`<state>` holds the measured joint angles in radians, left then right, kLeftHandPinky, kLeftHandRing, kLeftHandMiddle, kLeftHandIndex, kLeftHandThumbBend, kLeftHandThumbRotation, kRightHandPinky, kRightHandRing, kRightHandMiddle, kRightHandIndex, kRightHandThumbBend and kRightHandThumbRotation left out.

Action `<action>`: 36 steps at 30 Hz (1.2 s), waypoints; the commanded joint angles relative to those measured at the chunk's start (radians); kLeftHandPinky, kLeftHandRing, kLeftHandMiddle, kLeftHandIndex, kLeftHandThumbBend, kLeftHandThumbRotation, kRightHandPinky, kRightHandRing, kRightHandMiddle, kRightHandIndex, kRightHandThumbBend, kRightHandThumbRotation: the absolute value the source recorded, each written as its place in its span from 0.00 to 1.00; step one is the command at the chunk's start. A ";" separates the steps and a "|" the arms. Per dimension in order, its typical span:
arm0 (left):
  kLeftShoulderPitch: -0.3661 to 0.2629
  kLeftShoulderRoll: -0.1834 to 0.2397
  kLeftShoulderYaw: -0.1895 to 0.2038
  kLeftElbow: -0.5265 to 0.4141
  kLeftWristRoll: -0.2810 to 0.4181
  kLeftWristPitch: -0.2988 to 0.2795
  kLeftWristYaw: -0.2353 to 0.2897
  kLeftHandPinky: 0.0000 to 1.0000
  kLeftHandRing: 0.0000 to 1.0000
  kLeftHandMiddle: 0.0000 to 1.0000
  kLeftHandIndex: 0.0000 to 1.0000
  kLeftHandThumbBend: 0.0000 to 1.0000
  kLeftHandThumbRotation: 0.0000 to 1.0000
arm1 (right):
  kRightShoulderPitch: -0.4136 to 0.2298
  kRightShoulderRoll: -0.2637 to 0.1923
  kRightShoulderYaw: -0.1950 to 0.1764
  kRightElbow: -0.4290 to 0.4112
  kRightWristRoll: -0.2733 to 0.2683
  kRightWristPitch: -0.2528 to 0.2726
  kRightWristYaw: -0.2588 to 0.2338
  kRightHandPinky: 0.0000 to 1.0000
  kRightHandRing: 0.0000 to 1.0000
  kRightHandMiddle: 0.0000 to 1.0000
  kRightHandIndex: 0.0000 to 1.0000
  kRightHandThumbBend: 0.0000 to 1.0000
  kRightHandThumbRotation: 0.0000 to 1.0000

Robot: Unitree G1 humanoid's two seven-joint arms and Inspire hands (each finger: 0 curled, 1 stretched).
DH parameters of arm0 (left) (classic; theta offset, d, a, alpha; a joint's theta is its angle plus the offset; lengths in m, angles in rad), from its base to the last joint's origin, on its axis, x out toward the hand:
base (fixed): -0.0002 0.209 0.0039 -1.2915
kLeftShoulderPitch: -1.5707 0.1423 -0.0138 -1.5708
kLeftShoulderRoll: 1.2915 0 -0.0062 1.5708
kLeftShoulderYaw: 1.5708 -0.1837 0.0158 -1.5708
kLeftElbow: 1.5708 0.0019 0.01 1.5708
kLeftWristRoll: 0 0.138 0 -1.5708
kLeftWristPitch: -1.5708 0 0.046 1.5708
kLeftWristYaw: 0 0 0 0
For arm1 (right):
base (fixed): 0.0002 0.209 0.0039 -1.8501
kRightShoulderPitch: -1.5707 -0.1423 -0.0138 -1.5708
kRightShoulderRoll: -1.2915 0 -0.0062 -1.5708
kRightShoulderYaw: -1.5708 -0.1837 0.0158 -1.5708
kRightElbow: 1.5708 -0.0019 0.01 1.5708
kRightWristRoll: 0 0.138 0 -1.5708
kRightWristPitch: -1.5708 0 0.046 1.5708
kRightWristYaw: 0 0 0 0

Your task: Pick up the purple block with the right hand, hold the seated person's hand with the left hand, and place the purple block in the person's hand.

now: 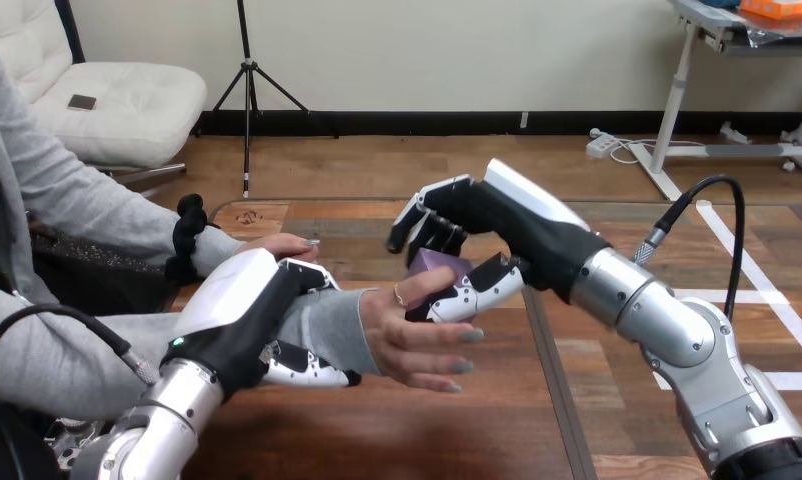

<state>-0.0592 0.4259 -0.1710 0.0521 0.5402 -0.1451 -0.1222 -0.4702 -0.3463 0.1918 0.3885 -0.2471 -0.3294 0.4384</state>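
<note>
The robot's right hand (497, 225) is clamped on a small purple block (439, 266), which sits tucked between its curled fingers above and its thumb below. Directly under that hand lies the person's hand (417, 340), open and with its back towards me. The block may already be brushing the palm, but from here I can't tell. The robot's left hand (239, 310) is wrapped round the person's grey-sleeved wrist, fingers over the top and thumb beneath, holding it above the wooden table (427, 430). The block looks light and rigid with smooth, flat faces. I'd judge it best pinched on opposite faces, since it could slip or tumble if the pinch eases unevenly.
</note>
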 commanded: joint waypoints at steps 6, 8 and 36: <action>-0.043 -0.005 0.002 -0.102 0.003 -0.050 0.024 0.57 0.66 0.71 0.74 0.87 0.55 | 0.007 0.013 -0.005 -0.061 0.059 0.030 0.034 0.65 0.72 0.75 0.79 1.00 0.64; -0.041 -0.003 0.003 -0.101 -0.002 -0.060 0.023 0.57 0.67 0.72 0.74 0.90 0.57 | 0.013 0.013 -0.009 -0.063 0.069 0.029 0.035 0.66 0.74 0.77 0.80 1.00 0.68; -0.017 -0.038 0.026 -0.009 -0.202 -0.227 0.011 0.58 0.69 0.73 0.72 0.97 0.91 | 0.167 -0.004 -0.049 -0.087 0.119 -0.043 -0.025 0.75 0.86 0.86 0.88 1.00 0.94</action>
<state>-0.0448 0.4139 -0.1683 0.0334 0.3957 -0.3046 -0.1295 -0.3242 -0.3517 0.1745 0.3301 -0.1553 -0.3410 0.4331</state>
